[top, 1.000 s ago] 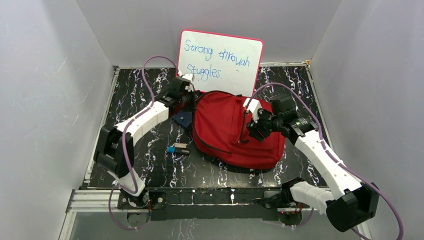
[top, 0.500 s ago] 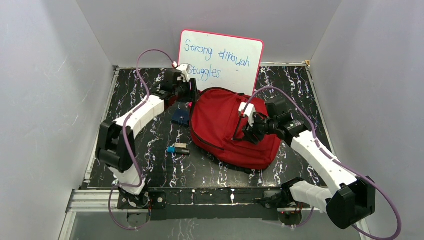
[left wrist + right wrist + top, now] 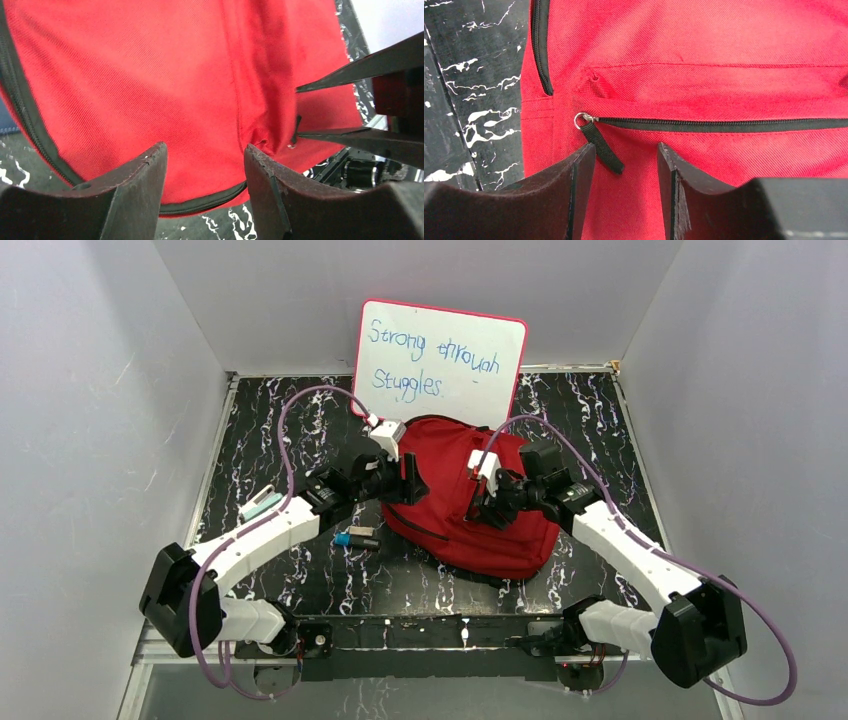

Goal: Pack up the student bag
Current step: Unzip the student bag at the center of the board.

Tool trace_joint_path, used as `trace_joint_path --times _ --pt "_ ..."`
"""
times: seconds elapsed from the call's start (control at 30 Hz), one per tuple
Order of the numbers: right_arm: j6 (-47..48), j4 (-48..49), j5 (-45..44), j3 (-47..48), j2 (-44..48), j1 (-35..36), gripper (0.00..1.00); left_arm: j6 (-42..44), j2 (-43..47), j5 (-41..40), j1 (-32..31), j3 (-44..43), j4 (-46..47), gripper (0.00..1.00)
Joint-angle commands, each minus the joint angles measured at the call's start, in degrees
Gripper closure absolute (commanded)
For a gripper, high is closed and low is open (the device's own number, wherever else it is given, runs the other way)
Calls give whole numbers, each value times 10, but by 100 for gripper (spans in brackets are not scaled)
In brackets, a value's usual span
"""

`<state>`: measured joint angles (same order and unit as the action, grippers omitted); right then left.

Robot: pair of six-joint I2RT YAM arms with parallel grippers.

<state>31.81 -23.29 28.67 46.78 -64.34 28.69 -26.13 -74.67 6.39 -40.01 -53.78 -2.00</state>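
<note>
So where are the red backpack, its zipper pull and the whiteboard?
red backpack (image 3: 445,530): overhead view, front fabric panel.
zipper pull (image 3: 603,147): right wrist view, black tab.
whiteboard (image 3: 440,365): overhead view, written face.

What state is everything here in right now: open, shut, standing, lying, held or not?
student bag, lying on the table, held by neither tool
front pocket zipper, closed
zipper pull, lying loose on the fabric, not gripped
left tool, open over the bag, empty
right tool, open beside the zipper pull, empty
whiteboard, standing upright behind the bag
small blue-and-black item, lying on the table left of the bag
</note>
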Motion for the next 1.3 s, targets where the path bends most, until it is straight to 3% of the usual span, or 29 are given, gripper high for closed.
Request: trace_joint_path --times 0.0,0.33,0.57,0.77,1.1,1.27 --pt "9 50 1 -4 -15 13 44 -16 28 -28 5 28 34 44" --pt "0 71 -40 -8 -45 47 44 4 26 -21 5 28 38 44" --pt "6 56 -9 -17 -23 51 46 1 31 -19 5 36 43 44" --pt "6 39 -9 -16 -32 52 59 4 29 -16 5 36 47 44" --pt "-39 40 -34 -16 1 52 99 16 29 11 5 42 60 44" --pt "-113 77 -110 -6 36 52 100 39 35 65 4 53 95 45"
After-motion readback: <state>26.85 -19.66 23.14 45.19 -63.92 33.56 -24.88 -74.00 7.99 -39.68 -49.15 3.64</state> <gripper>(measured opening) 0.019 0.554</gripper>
